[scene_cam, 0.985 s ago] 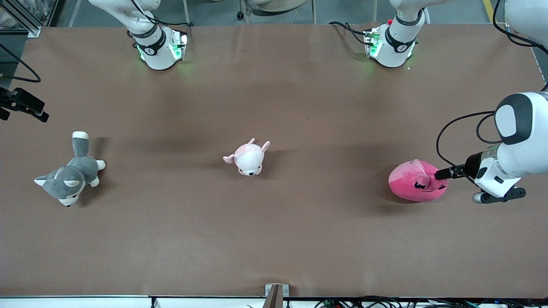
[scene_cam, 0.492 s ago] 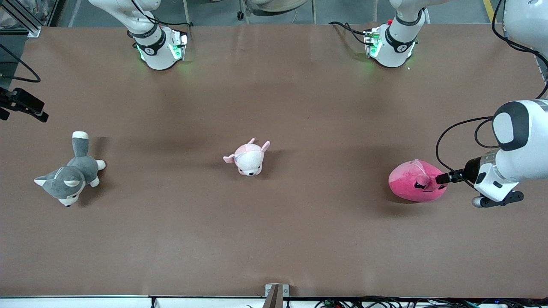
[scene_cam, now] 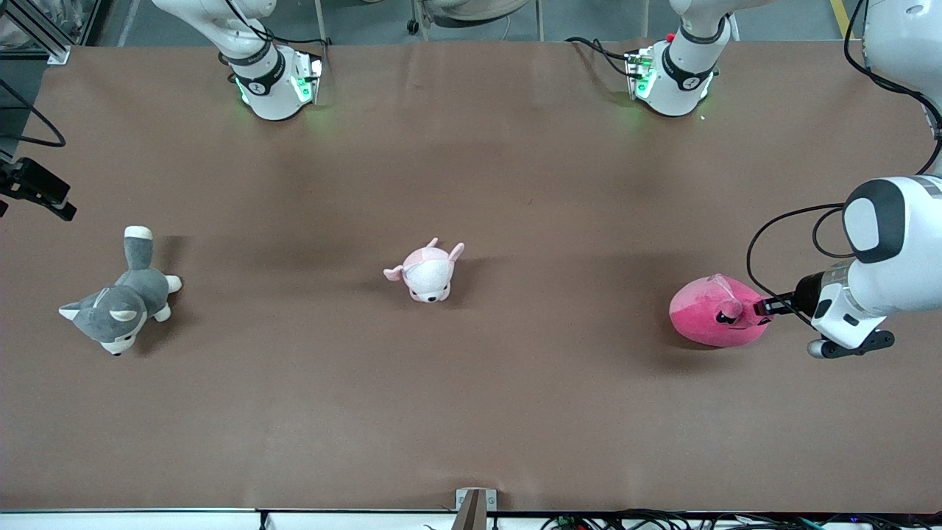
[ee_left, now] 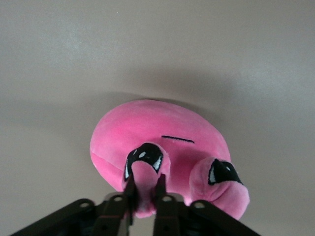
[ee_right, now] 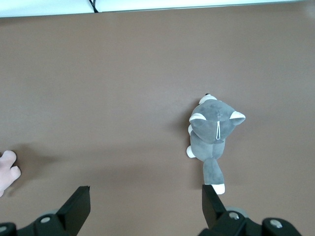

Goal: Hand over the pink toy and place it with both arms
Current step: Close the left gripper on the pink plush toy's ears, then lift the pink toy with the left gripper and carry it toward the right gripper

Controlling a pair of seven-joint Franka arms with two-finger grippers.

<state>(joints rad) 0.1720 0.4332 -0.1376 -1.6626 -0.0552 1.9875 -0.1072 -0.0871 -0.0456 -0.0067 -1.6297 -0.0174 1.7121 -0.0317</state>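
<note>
**Left gripper pinched on the pink toy, right arm waiting**

Lying on the brown table (scene_cam: 471, 412) toward the left arm's end: the pink toy (scene_cam: 715, 311), a rounded hot-pink blob resting on the cloth. On the front view's dial, sits at about 3 o'clock from the pale pink-and-white plush (scene_cam: 427, 271) at mid-table and well apart from it, only slightly nearer to the front camera.

Reaching in low from the 3 o'clock side of the toy: the left gripper (scene_cam: 765, 305), its tip touching the toy's edge. Seen from the left wrist, the left gripper (ee_left: 145, 184) with fingers (ee_left: 130, 189) drawn close together and clamped on one of the two raised nubs of the pink toy (ee_left: 157, 123), the nub carrying a dark glossy eye. Second nub with its own eye just beside, free of the fingers. Thin dark line of a mouth visible on the body between them.

Hanging over the table's edge at the right arm's end, at about 9 o'clock on the front view's dial: the right gripper (scene_cam: 44, 195), waiting. From the right wrist, right gripper (ee_right: 145, 201) with fingers (ee_right: 78, 204) spread wide apart and nothing between them.

Resting at about 5 o'clock from that gripper in the front view: the grey-and-white dog plush (scene_cam: 121, 294), also visible below the right wrist (ee_right: 214, 137). A bit of the pale plush (ee_right: 7, 169) at that view's margin.
</note>
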